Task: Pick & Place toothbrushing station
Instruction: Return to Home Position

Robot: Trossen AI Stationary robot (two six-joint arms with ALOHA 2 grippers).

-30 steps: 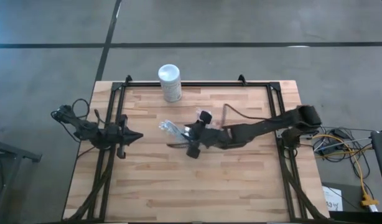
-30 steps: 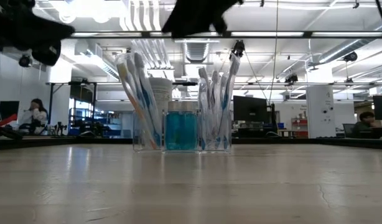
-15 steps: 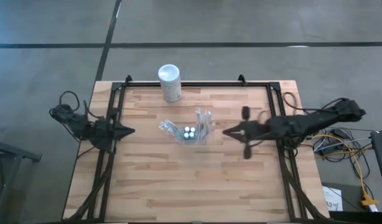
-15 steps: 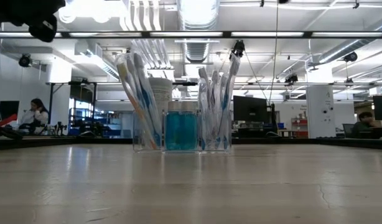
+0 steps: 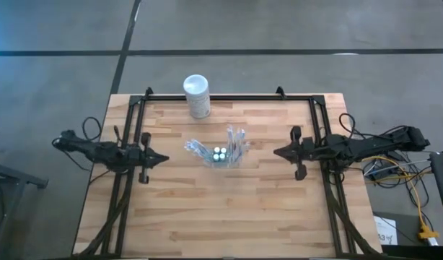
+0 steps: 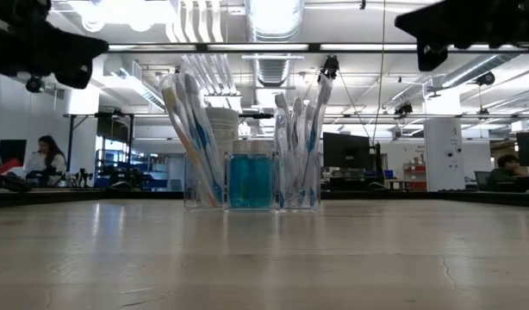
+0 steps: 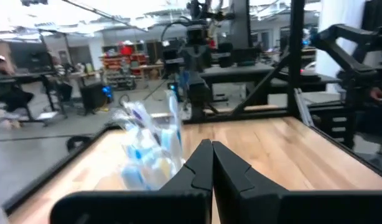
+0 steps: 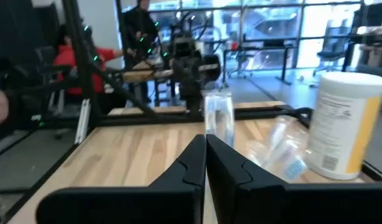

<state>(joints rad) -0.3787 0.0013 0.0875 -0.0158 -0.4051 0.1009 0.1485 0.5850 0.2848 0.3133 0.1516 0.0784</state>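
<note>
The toothbrushing station (image 5: 220, 153), a clear holder with toothbrushes and blue bottles, stands on its base at the table's middle. It also shows in the low view (image 6: 252, 182) and blurred in both wrist views (image 7: 150, 155) (image 8: 275, 149). My left gripper (image 5: 164, 159) is shut and level near the left edge, pointing at the station from well short of it (image 7: 211, 144). My right gripper (image 5: 277, 152) is shut and level on the station's right, also apart from it (image 8: 205, 138). Neither gripper holds anything.
A white canister with a yellow label (image 5: 197, 96) (image 8: 343, 124) stands at the table's far edge, behind the station. A black frame (image 5: 229, 97) runs along the table's far and side edges. Bare wood (image 5: 221, 209) lies between the station and the near edge.
My right gripper has drawn back level from the station toward the table's right edge. The station stands where it was, upright at the middle.
</note>
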